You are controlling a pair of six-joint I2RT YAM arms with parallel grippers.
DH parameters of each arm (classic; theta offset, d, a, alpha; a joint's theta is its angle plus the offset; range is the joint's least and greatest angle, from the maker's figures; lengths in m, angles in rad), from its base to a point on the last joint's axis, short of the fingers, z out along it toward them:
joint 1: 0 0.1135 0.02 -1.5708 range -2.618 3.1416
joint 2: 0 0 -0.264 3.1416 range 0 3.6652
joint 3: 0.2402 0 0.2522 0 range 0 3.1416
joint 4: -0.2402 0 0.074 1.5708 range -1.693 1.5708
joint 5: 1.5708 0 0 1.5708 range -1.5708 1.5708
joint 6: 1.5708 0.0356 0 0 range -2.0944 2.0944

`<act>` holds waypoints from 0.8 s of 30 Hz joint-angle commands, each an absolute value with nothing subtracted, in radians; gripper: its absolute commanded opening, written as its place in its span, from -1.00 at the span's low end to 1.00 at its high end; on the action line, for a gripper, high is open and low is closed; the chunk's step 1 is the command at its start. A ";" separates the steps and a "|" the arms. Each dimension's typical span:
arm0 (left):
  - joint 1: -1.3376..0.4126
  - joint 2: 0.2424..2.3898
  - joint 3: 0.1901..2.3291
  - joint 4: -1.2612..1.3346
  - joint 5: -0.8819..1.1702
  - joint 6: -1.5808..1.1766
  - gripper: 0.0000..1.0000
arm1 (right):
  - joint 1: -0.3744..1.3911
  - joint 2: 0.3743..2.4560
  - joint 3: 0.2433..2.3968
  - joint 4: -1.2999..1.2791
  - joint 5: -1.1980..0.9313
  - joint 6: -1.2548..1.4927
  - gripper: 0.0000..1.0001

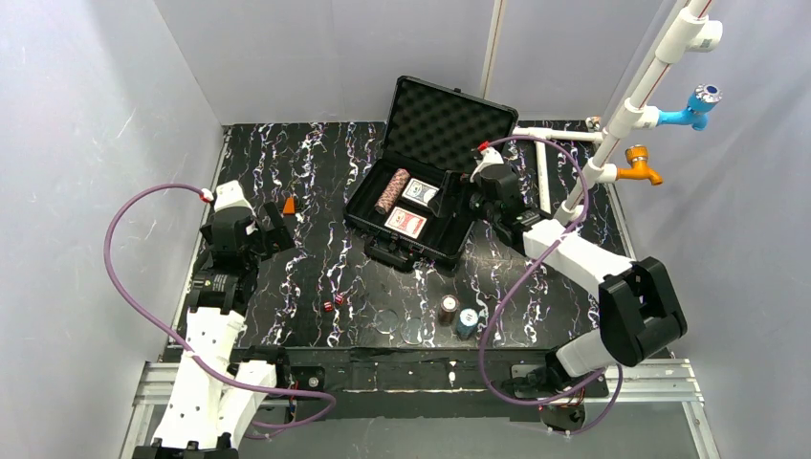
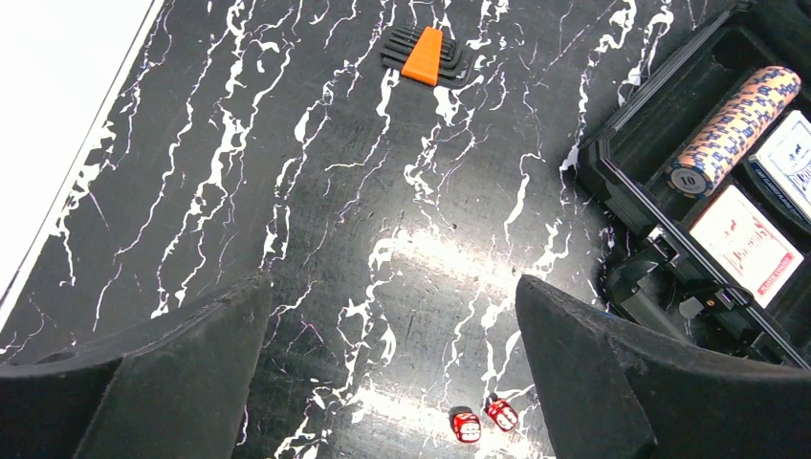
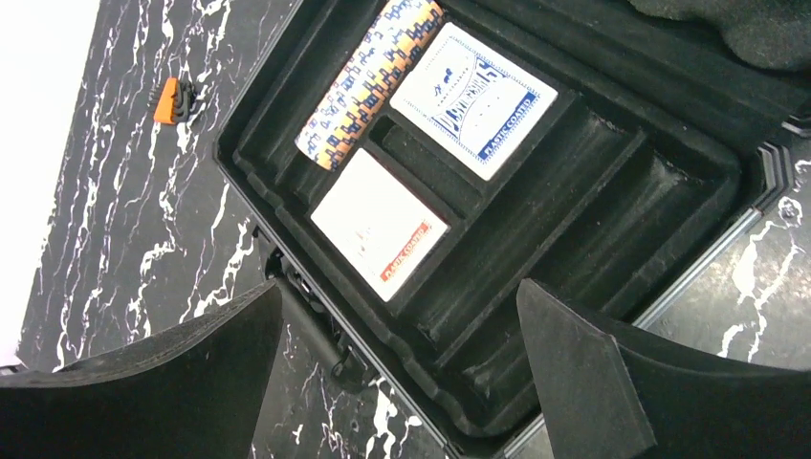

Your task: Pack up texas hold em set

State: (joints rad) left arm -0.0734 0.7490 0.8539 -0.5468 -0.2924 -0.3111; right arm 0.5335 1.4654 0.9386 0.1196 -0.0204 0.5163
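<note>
The black case (image 1: 442, 245) lies open mid-table, its foam lid (image 1: 449, 120) raised. Inside lie an orange-and-blue chip stack (image 1: 392, 189) on its side, a blue card deck (image 1: 420, 192) and a red card deck (image 1: 405, 223). My right gripper (image 1: 471, 196) hovers open over the case's right side; its wrist view shows the case (image 3: 574, 191) with empty slots between the fingers (image 3: 397, 287). Two red dice (image 1: 332, 303) lie on the table. A brown chip stack (image 1: 448, 307) and a blue one (image 1: 467, 321) stand near the front. My left gripper (image 1: 275, 232) is open above bare table (image 2: 392, 282), the dice (image 2: 466, 426) just inside its right finger.
An orange hex-key holder (image 1: 289, 205) lies beside the left gripper. A white pipe frame (image 1: 631, 105) with a blue tap (image 1: 698, 103) and an orange tap (image 1: 639, 164) stands at the back right. Two clear discs (image 1: 387, 318) lie near the front edge. White walls enclose the table.
</note>
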 commanded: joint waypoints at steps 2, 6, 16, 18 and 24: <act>-0.071 0.735 0.869 -0.538 -0.249 -0.301 0.99 | 0.548 1.377 0.967 0.037 0.039 0.484 1.00; -0.071 0.730 0.873 -0.539 -0.219 -0.294 0.99 | 0.549 1.344 0.969 0.002 0.029 0.482 1.00; -0.071 0.756 0.883 -0.538 -0.073 -0.274 0.99 | 0.557 1.263 1.009 -0.214 0.012 0.456 1.00; -0.071 0.772 0.886 -0.537 -0.033 -0.270 0.99 | 0.559 1.249 1.020 -0.253 0.008 0.450 1.00; -0.071 0.808 0.893 -0.532 0.076 -0.264 0.99 | 0.576 1.225 1.035 -0.372 -0.022 0.423 1.00</act>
